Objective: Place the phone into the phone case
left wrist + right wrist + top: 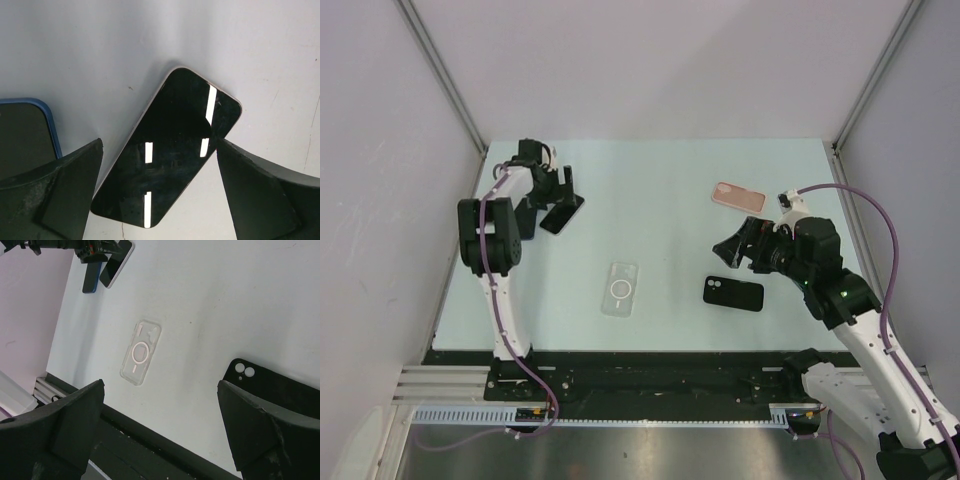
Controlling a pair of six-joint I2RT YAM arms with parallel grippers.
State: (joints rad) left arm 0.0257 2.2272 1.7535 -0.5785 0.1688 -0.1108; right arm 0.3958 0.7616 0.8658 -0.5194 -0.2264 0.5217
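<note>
A phone [170, 150] with a dark glossy screen and a pale rim lies flat at the table's far left [563, 213]. My left gripper [160, 200] hovers just over it, open, one finger on each side of its near end and nothing held; the top view shows this gripper [560, 192] too. A clear phone case [620, 288] with a ring mark lies mid-table, also seen in the right wrist view [140, 353]. My right gripper [730, 250] stands open and empty above the table [160, 430], beside a black case [733, 293] [280, 387].
A blue-edged phone [27, 132] lies just left of the dark-screened one [525, 215]. A pink phone-shaped item [738, 196] rests at the back right. White walls close the table on three sides, and a black rail [650, 375] runs along the near edge.
</note>
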